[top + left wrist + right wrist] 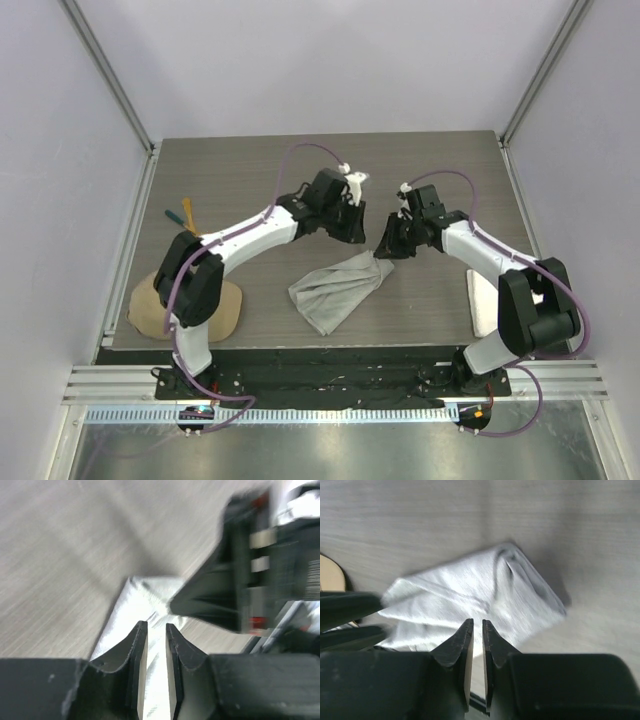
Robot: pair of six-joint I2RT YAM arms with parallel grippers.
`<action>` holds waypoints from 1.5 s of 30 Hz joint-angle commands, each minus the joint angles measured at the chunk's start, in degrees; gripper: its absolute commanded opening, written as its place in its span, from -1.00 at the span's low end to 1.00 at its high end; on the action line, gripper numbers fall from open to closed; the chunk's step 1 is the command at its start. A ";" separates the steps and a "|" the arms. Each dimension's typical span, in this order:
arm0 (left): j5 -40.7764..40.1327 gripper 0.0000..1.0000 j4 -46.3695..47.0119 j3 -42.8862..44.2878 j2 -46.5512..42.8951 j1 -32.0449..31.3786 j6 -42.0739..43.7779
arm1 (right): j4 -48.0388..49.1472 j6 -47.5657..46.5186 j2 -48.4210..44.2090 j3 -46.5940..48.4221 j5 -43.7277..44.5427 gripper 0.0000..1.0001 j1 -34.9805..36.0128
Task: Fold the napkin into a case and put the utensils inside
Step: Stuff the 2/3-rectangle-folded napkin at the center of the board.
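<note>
Woodgrain table, crumpled grey napkin

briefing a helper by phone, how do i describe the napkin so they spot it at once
On the dark wood table, look at the middle of the near half. The napkin lies there, a thin light grey cloth, rumpled. Unlike the white towel at the right edge or the tan cap at the near left, it is grey and creased.
</note>
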 commanded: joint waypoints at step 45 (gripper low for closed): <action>-16.09 -0.50 -4.00 6.99 13.65 -10.71 10.46 | 5.28 1.65 -10.11 -20.14 -5.18 -0.53 -5.67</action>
